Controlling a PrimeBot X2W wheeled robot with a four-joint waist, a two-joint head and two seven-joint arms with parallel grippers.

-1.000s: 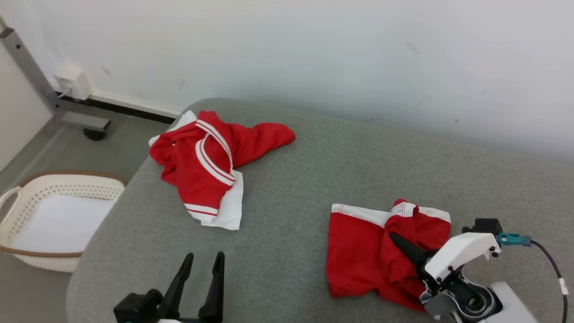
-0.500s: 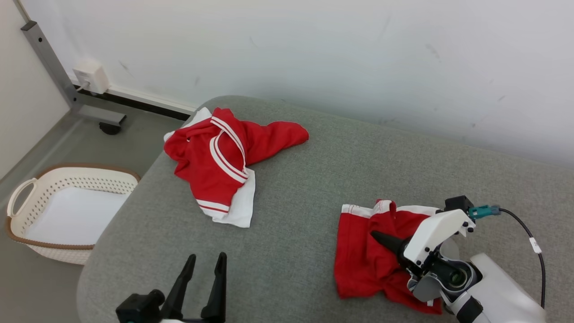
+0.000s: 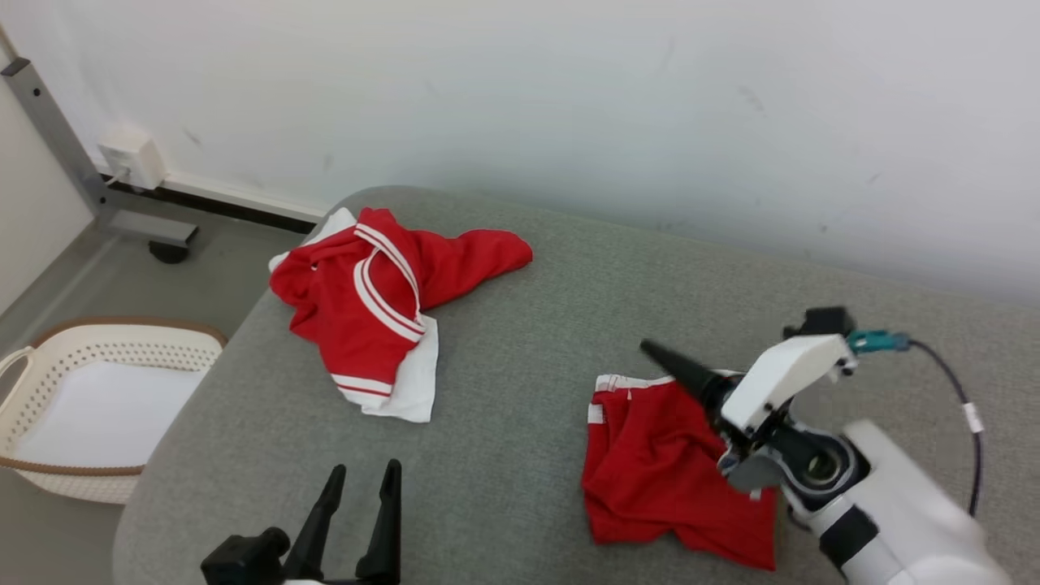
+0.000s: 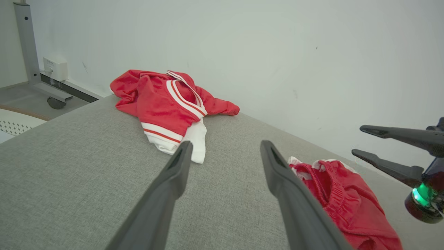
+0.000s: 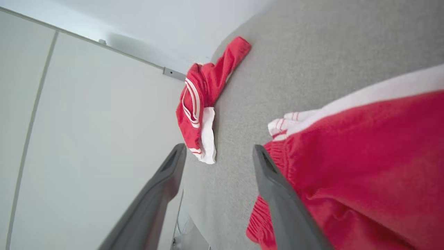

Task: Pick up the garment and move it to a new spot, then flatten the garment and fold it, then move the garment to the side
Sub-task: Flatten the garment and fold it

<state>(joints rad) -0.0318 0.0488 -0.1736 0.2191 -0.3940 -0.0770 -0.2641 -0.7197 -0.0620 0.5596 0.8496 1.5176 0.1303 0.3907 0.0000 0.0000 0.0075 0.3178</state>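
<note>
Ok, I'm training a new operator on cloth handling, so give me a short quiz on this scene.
1. How many garments lie on the grey cushion?
2. True or false: the right gripper is shut on the red shorts.
3. Where is the white basket? A: on the cushion; B: on the floor, left of the cushion; C: under the shorts.
Key: 1 two, the shorts and the red-and-white top. 2 false, its jaws stand open with nothing between them. 3 B.
</note>
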